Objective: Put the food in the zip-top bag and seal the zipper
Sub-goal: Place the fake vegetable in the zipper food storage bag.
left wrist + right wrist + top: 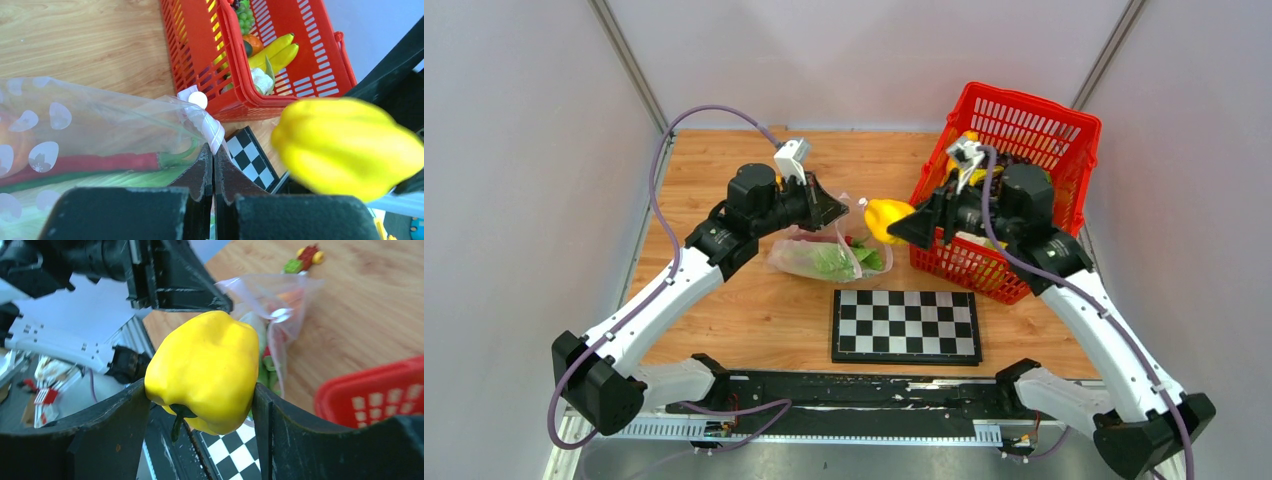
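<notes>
Over the wooden table [724, 320], yellow pepper [205, 370] inside right claw [201, 392].

Two black-and-white arms rise from the near edge of the table and bend inward, wrists raised over the middle. The left arm [664, 295] climbs from the near-left corner and reaches far and right. The left gripper [832, 210] points right with its jaws pressed together, pinching the edge of the bag [819, 258]. The right arm [1096, 322] climbs from the near-right corner and folds back to the left. The right gripper [902, 228] points left, its jaws spread wide and clamped on either side of a yellow pepper [884, 216]. The two grippers face each other, tips near but apart.
</notes>
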`<state>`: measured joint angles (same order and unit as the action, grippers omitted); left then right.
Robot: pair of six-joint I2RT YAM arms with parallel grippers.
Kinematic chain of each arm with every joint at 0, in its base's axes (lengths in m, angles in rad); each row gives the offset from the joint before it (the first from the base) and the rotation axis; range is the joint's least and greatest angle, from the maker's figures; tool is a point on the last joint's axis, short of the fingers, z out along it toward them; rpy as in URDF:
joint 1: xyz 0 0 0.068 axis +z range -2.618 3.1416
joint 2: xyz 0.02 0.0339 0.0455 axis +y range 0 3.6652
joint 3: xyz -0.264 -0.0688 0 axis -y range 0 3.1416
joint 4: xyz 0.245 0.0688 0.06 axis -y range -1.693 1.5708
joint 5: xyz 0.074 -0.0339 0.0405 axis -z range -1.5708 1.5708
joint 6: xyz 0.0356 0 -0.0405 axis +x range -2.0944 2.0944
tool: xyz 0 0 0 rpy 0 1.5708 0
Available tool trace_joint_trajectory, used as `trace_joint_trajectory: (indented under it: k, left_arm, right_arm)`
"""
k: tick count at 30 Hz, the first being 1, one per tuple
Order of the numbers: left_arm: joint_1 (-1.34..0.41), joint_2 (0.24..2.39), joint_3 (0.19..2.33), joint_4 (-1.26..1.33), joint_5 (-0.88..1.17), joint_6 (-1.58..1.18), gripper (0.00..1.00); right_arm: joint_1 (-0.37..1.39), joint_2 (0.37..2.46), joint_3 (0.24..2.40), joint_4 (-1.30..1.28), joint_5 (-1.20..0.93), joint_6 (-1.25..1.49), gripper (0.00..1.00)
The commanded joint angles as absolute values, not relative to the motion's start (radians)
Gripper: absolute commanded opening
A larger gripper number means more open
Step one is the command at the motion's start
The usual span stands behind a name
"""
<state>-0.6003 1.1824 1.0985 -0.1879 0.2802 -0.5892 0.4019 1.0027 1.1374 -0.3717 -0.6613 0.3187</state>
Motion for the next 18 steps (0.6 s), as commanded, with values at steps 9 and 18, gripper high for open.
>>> trace_joint_trajectory:
  k: [9,18]
  left_arm:
    - [-0.597,1.145,1.148,-0.120,0.346,-0.579,0.00]
    - [-0.596,1.149,1.165,-0.088,0.427,-0.587,0.00]
  right_arm:
    - [0.558,1.162,1.134,-0.319,-0.658,0.186,0.25]
    - [0.583,1.206,1.131,-0.276,-0.610,0.149,0.27]
